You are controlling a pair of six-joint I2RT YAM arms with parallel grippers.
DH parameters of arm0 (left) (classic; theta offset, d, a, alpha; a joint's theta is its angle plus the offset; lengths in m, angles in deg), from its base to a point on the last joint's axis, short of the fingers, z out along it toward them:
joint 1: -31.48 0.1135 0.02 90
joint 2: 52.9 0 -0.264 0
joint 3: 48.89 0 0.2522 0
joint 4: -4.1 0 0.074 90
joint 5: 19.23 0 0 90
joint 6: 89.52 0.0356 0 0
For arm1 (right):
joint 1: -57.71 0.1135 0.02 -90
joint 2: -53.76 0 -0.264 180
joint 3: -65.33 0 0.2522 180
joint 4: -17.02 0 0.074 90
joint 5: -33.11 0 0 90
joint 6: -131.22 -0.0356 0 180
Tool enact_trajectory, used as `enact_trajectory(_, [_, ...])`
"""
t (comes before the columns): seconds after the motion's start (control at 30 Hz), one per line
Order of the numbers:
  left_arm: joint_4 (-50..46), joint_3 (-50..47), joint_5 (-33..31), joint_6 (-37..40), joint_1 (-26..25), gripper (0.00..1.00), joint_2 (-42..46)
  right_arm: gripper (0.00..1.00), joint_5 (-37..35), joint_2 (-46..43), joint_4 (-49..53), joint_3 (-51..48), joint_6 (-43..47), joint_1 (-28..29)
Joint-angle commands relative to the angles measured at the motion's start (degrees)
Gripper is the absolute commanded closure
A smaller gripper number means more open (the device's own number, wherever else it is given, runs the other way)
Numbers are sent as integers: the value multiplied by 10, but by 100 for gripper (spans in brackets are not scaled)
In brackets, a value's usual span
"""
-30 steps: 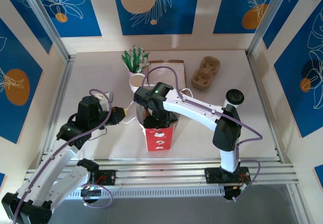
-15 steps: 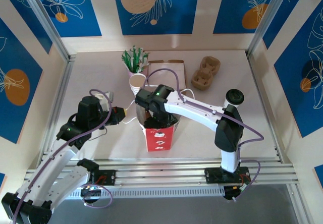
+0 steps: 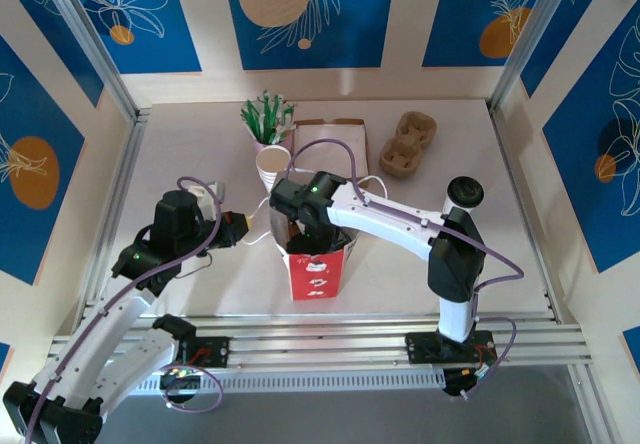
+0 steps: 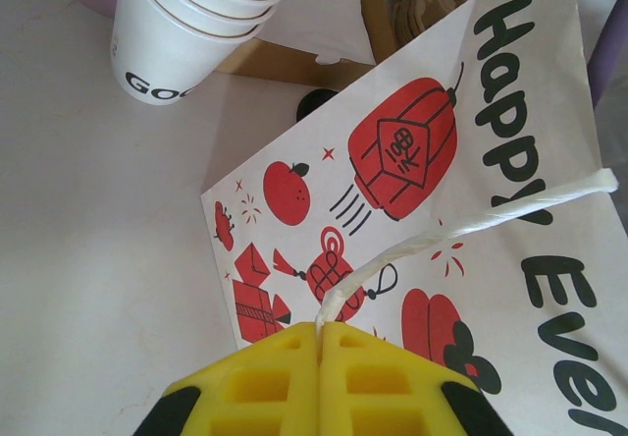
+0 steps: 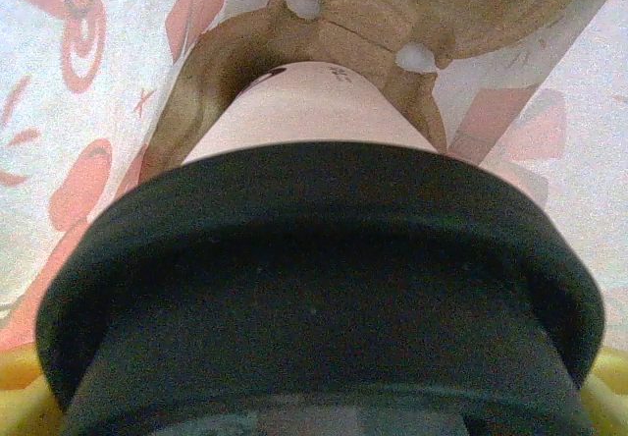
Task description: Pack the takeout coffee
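Observation:
In the right wrist view a takeout coffee [image 5: 314, 289], a white cup with a black lid, is held between my yellow fingertips [image 5: 18, 389]. Its base hangs over a brown carrier [image 5: 378, 14] inside the bag. From above, my right gripper [image 3: 306, 232] reaches down into the open top of the red-and-white paper bag [image 3: 316, 272]. My left gripper [image 4: 319, 336] is shut on the bag's white twisted handle [image 4: 442, 235], left of the bag [image 4: 412, 151]. A second takeout coffee [image 3: 464, 194] stands at the right, behind the right arm.
A stack of lidless white cups [image 3: 272, 164] stands just behind the bag, with a pink pot of green sticks [image 3: 266, 121] beyond it. A flat brown box [image 3: 326, 130] and brown moulded carriers [image 3: 406, 145] lie at the back. Metal rails run along both sides.
My right gripper has sunk a little lower into the bag with the cup. The left arm has stayed still on the handle.

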Motion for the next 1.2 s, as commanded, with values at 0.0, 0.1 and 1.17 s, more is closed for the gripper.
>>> enact_trajectory(0.0, [-5,-6,-6,4,-10,100,2,16,26,-7,5,-18,-12,-4])
enact_trajectory(0.1, [-5,-6,-7,5,-10,100,2,16,27,-7,4,-21,-13,-4])
enact_trajectory(1.17, [-10,-1,-8,8,-11,100,1,9,15,-9,11,-4,-15,6])
